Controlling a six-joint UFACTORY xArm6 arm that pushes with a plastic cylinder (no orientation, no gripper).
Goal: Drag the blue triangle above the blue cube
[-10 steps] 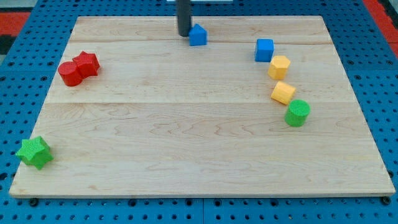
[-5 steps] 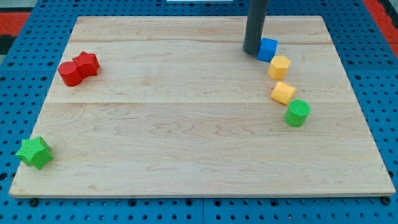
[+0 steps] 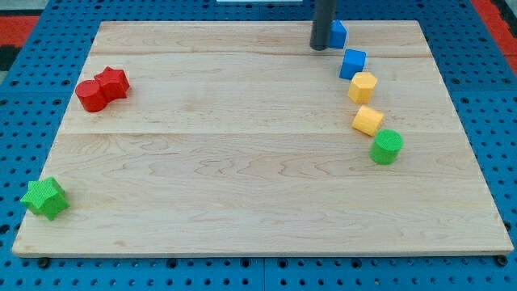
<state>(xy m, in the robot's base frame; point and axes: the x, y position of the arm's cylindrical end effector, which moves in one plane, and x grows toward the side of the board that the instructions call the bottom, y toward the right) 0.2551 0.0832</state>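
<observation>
The blue triangle (image 3: 338, 33) sits near the view's top edge of the wooden board (image 3: 242, 162), right of centre. The blue cube (image 3: 352, 63) lies just below it and slightly to the right, with a small gap between them. My dark rod comes down from the top, and my tip (image 3: 320, 47) rests on the board against the triangle's left side, up and to the left of the cube.
Two yellow blocks (image 3: 363, 86) (image 3: 367, 120) and a green cylinder (image 3: 386, 147) run down the right side below the cube. Two red blocks (image 3: 91, 95) (image 3: 113, 82) touch at the left. A green star (image 3: 44, 198) sits at the bottom left corner.
My tip swept right along the top with the blue triangle, dipped beside the blue cube, then moved up. The triangle now sits above the cube, which shifted slightly right.
</observation>
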